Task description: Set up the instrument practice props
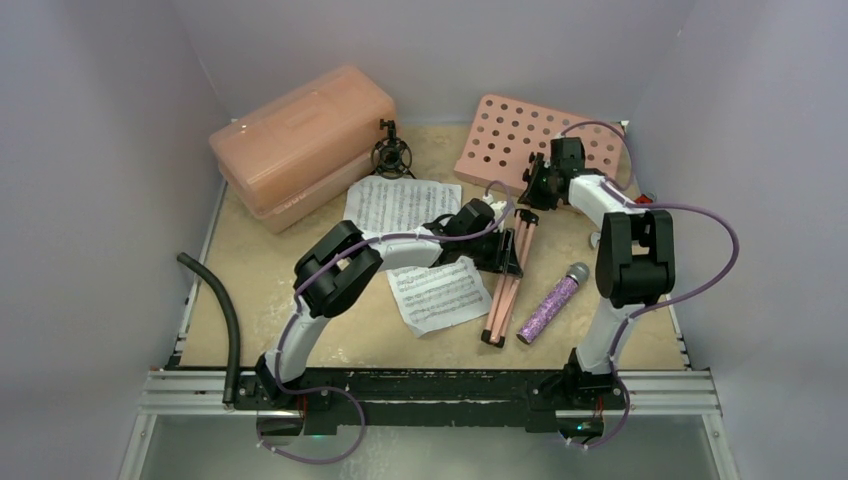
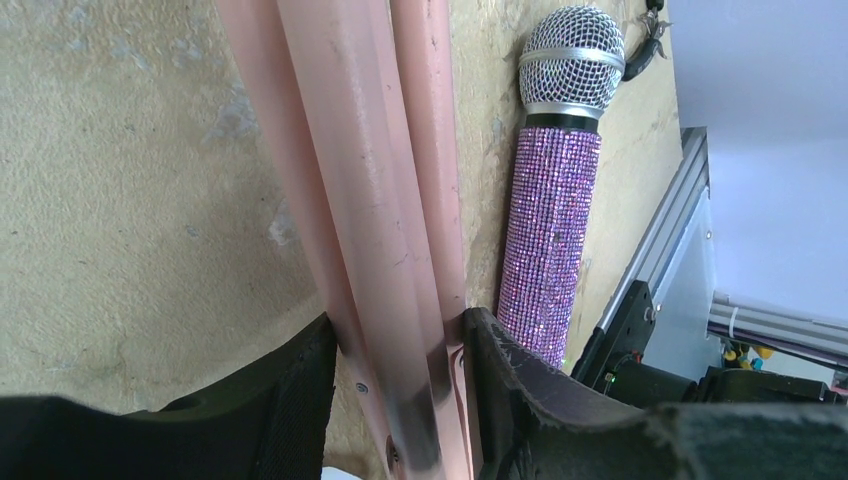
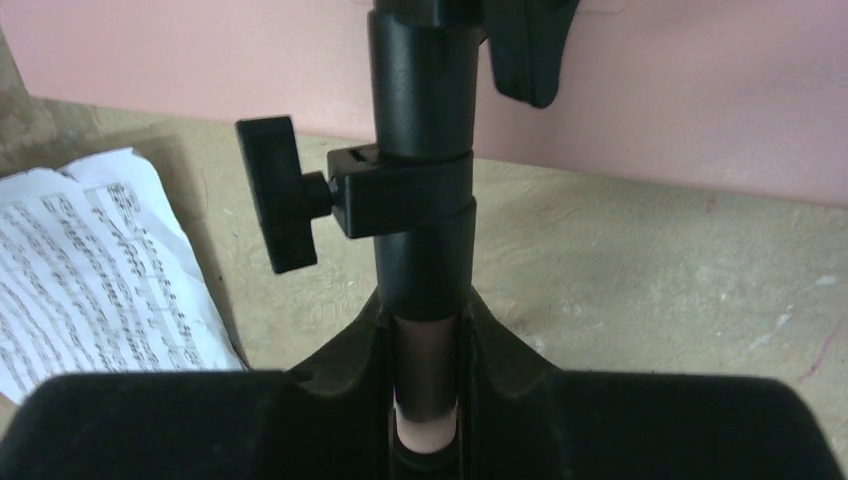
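So basically nothing's set up yet, this is right at the start. The pink music stand (image 1: 508, 285) is lying flat on the tabletop (image 1: 260, 270) with its folded legs (image 2: 385, 200) bundled together and the perforated desk (image 1: 500, 130) face up at the far end.

Both arms are on it though. The left tool (image 2: 400, 340) is closed partway around the leg bundle, fingers pressed against the tubes on both sides. The right tool (image 3: 425, 340) has its fingers hugging the shaft just short of the black clamp collar (image 3: 400, 190), so it looks gripped there too. My guess is they're about to lift it or spread the legs.

Everything else is untouched:
- the glittery purple microphone (image 2: 550, 240) is lying just beside the left tool, on the far side of the legs
- the two sheet-music pages (image 1: 400, 203) (image 1: 440, 293) are loose on the tabletop, one near the right tool's left side
- the mini tripod (image 1: 392, 152) is standing well apart from both tools, next to the pink case (image 1: 300, 140)

Left to do: get the stand upright, put the pages on the desk, and sort the mic.
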Robot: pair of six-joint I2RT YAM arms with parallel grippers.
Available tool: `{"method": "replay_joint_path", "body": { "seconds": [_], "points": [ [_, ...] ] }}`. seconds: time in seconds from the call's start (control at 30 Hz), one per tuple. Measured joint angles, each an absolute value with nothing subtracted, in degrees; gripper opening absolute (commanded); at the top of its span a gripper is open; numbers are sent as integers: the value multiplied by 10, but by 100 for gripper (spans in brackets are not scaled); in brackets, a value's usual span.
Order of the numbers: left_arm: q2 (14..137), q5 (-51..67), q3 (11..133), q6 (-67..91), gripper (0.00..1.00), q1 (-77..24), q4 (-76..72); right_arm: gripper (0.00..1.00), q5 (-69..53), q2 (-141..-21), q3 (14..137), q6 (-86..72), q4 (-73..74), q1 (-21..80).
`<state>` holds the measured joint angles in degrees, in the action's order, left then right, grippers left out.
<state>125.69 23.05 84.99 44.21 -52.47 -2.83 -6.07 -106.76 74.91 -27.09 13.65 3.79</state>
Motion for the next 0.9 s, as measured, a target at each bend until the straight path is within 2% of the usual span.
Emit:
{"method": "replay_joint_path", "body": {
  "seconds": [0.03, 0.1, 0.17, 0.2, 0.23, 0.3, 0.4, 0.5, 0.6, 0.9],
  "points": [
    [1257, 230, 850, 442, 4, -524, -28, 0, -59, -1072, 751, -268, 138, 36],
    [1257, 228, 850, 442, 9, -522, -29, 0, -61, -1076, 757, -259, 138, 34],
    [1257, 230, 850, 442, 20, -520, -28, 0, -60, -1077, 759, -260, 138, 35],
    [1257, 230, 850, 441, 30, -520, -28, 0, -59, -1077, 760, -261, 139, 35],
    [1256, 229, 850, 441, 45, -521, -28, 0, -58, -1077, 760, -262, 139, 35],
    [1256, 228, 851, 439, 69, -521, -25, 0, -57, -1077, 760, -263, 139, 36],
    [1249, 225, 853, 433, 87, -522, -17, 0, -55, -1076, 760, -266, 139, 37],
    [1234, 216, 853, 424, 92, -522, -2, 0, -53, -1073, 760, -265, 142, 37],
    [1211, 202, 853, 417, 93, -522, 15, 0, -44, -1066, 760, -265, 152, 37],
    [1174, 181, 853, 409, 76, -505, 24, 0, -14, -1009, 756, -267, 205, 38]
  ]
}}
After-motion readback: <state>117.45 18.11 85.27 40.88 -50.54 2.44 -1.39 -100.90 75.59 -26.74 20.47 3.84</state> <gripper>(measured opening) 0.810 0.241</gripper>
